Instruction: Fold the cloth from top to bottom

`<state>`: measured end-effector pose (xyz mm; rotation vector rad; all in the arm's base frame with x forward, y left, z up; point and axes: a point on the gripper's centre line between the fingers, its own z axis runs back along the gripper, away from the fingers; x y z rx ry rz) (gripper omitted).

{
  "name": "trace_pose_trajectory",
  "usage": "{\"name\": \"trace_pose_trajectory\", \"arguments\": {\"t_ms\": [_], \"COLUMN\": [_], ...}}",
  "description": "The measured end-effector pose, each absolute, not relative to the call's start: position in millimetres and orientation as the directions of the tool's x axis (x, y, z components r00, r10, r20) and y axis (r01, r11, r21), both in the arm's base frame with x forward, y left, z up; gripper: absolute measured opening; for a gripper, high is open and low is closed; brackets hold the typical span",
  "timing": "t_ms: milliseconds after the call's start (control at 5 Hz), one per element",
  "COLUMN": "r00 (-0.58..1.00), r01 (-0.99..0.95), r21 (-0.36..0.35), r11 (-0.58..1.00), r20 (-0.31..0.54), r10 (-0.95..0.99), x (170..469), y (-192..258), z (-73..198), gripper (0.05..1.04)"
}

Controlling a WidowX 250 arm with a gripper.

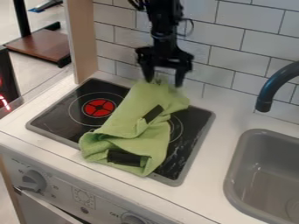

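one green cloth [125,124] rumpled across the cooktop [61,124], under an open end effector [164,82]

appears parted wide at the end effector, with two fingers well apart and no grip on anything to be made out. hangs at the back of the cooktop, right above the cloth's narrow upper end. too blurred there to tell about contact with the fabric. cut off by the top edge: the upper part of one black arm [165,26].

runs from the back of the cooktop down over its front rim, in the case of the cloth, with creases and overlaps at the wider near end. impossible to count the layers. shows two black patches on the green, one midway and one near the front; hard to say whether sewn on or gaps.

count two burners: one red [99,107], in plain sight, and one mostly hidden under the cloth, with part of its ring [180,131] peeking out. count one faucet [277,83] and one sink [232,170] set in the white bench [207,175], both cut off at the right. count two knobs on the front panel: one whole [34,180], one clipped by the bottom edge [133,218].
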<state>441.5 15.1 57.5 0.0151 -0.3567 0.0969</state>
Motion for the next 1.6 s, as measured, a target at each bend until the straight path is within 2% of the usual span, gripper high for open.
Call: {"name": "trace_pose_trajectory", "arguments": {"t_ms": [200,400,800,1000,1200,1600], "r00": [0.942,0.944,0.941,0.944,0.947,0.913], "r01": [-0.095,-0.100,-0.108,-0.106,-0.100,-0.041], "r21": [0.025,0.034,0.016,0.004,-0.020,-0.081], "r11": [0.995,0.994,0.994,0.994,0.995,0.996], "r20": [0.327,0.318,0.324,0.315,0.306,0.401], "r10": [0.082,0.084,0.097,0.099,0.101,0.070], "x": [441.2,444.9,447.8,446.8,445.6,439.1], "y": [18.9,20.4,18.2,16.2,12.8,8.1], "z": [42.7,36.0,38.2,38.0,38.2,97.6], "gripper": [0.999,0.940,0.345,0.148,0.054,0.049]}}
